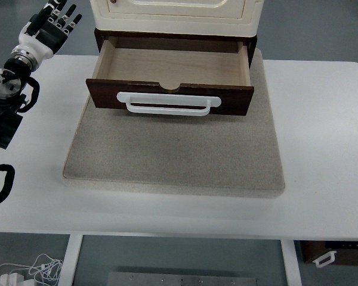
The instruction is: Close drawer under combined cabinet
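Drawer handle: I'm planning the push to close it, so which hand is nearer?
Left. The left hand hovers up and left of the white drawer handle, fingers spread. The right hand is out of view.

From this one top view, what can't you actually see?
- Cabinet: upper part cut off by the top edge.
- Drawer: its back end is hidden under the cabinet.
- Right hand: out of view.
- Left hand: fingers spread; its arm is cut by the left edge.

My left hand (pixel 52 25) is hovering at the far left, its dark fingers (pixel 64 16) spreading loosely and gripping nothing. My left wrist (pixel 21 56) is angling up toward the far side. My right arm is not showing.
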Controlling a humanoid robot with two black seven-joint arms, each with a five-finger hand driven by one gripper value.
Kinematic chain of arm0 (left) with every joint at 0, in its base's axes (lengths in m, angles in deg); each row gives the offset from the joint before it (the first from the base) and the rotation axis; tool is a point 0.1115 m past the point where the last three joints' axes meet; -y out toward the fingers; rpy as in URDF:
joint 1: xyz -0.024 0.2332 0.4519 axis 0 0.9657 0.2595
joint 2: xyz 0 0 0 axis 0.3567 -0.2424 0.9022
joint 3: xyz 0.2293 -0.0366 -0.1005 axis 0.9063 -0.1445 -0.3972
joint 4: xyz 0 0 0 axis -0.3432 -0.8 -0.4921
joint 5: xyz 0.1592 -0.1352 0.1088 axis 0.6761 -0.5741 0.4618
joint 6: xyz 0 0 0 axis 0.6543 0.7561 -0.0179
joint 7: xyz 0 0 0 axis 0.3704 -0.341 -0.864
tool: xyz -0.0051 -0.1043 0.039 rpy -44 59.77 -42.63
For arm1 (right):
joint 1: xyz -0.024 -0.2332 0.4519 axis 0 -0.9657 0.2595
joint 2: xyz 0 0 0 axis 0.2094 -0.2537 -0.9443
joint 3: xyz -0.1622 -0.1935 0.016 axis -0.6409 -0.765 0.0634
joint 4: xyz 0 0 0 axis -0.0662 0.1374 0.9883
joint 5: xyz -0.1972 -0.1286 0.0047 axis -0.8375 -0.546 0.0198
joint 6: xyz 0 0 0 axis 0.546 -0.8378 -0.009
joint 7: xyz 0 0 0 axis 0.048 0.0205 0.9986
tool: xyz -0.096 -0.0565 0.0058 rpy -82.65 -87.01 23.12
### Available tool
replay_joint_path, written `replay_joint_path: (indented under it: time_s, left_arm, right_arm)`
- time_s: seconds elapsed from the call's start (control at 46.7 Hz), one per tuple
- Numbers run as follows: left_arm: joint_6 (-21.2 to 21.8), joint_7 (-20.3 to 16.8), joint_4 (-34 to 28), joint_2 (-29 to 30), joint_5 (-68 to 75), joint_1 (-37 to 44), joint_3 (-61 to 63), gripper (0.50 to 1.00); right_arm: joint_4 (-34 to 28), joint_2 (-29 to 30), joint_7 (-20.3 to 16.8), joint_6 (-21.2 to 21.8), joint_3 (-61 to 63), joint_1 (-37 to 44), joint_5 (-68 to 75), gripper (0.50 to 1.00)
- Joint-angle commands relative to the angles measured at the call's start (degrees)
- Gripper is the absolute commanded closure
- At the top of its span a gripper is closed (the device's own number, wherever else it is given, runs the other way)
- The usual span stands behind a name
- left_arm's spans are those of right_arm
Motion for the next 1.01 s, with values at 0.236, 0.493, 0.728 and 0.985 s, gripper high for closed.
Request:
replay_joint_path:
  time_s: [0.236,0.493,0.728,0.985]
  left_arm:
    - [0.0,0.0,-0.1,0.1,-0.1,-0.1,-0.1,0.500]
    - [0.0,0.1,-0.3,0.7,-0.9,-0.5,-1.0,0.500]
    - [0.0,0.1,-0.9,0.6,-1.0,-0.4,-0.8,0.500]
    - [-0.6,0.0,-0.4,2.4,-1.1,-1.0,-1.1,0.500]
  right_arm:
    - [0.0,0.0,0.0,0.0,0.0,0.0,0.0,0.548]
    - [0.0,0.0,0.0,0.0,0.1,0.0,0.0,0.548]
    - [0.0,0.0,0.0,0.0,0.0,0.0,0.0,0.548]
    - [0.0,0.0,0.0,0.0,0.0,0.0,0.0,0.548]
